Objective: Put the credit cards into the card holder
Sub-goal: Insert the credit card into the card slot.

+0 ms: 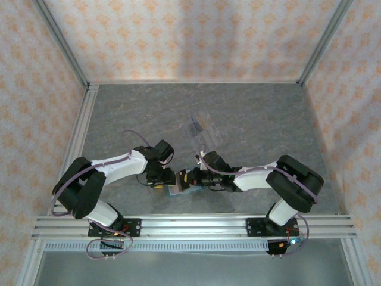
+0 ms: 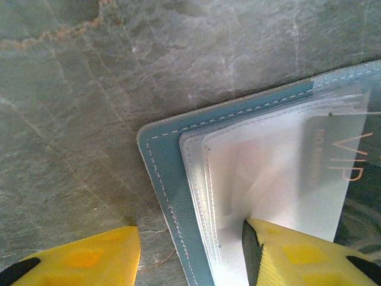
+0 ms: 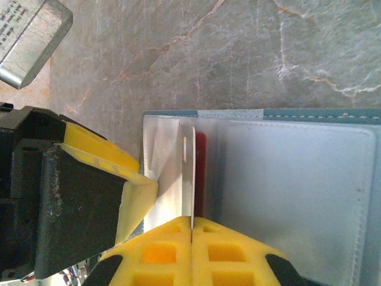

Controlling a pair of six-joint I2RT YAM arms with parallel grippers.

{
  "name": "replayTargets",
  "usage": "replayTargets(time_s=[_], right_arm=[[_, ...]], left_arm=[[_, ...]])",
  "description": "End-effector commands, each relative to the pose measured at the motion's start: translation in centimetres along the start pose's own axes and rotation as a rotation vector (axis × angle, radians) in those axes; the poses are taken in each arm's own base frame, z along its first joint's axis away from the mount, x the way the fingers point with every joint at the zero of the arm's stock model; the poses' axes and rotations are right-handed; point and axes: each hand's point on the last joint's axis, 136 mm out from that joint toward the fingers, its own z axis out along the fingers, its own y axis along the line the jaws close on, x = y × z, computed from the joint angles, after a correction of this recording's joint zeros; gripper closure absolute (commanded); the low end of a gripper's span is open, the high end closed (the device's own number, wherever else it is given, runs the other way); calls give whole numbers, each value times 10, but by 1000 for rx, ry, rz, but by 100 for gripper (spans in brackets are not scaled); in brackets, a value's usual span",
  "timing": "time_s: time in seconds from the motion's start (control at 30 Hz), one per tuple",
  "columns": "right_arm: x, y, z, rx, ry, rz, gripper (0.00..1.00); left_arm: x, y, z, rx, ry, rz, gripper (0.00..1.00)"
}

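Note:
The teal card holder [image 2: 161, 173] lies open on the table near the front edge, its pale clear sleeves [image 3: 297, 196] facing up. A dark card with "VIP" lettering [image 2: 357, 202] is held over the holder. My right gripper [image 3: 191, 226] is shut on this card [image 3: 200, 173], held edge-on and standing against the holder's left-hand sleeve. My left gripper [image 2: 191, 229] is open and straddles the holder's edge. One of its fingers [image 3: 137, 196] presses on a sleeve and the other rests on the bare table. From above, both grippers meet over the holder [image 1: 178, 189].
A clear plastic rack [image 1: 199, 125] stands on the grey stone-patterned table [image 1: 262, 119] behind the grippers. Patterned walls and metal rails close in the table on all sides. Both arms crowd the near middle.

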Motion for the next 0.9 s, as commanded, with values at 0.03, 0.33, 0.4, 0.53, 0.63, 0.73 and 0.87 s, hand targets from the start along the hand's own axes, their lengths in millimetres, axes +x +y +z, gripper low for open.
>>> replayTargets(time_s=[0.03,0.33,0.4,0.53,0.63,0.73,0.87], right_arm=[[16,-13,4,44,62,12,100],[15,-16,15,50,71,26,100],[16,-19,18,55,75,32,100],[15,-19,20,54,78,35,100],[16,-21,19,60,74,39,100],[17,-23,19,64,73,45,100],[16,-22,18,67,70,46,100]], left_arm=[[6,13,7,-51,16,6,51],[4,-1,-3,11,9,1,50],[4,-6,-7,31,7,0,50],[3,-13,-20,66,-9,0,51],[2,-13,-29,87,-26,-17,52],[1,-9,-34,102,-38,-37,59],[0,-4,-29,99,-30,-54,77]])
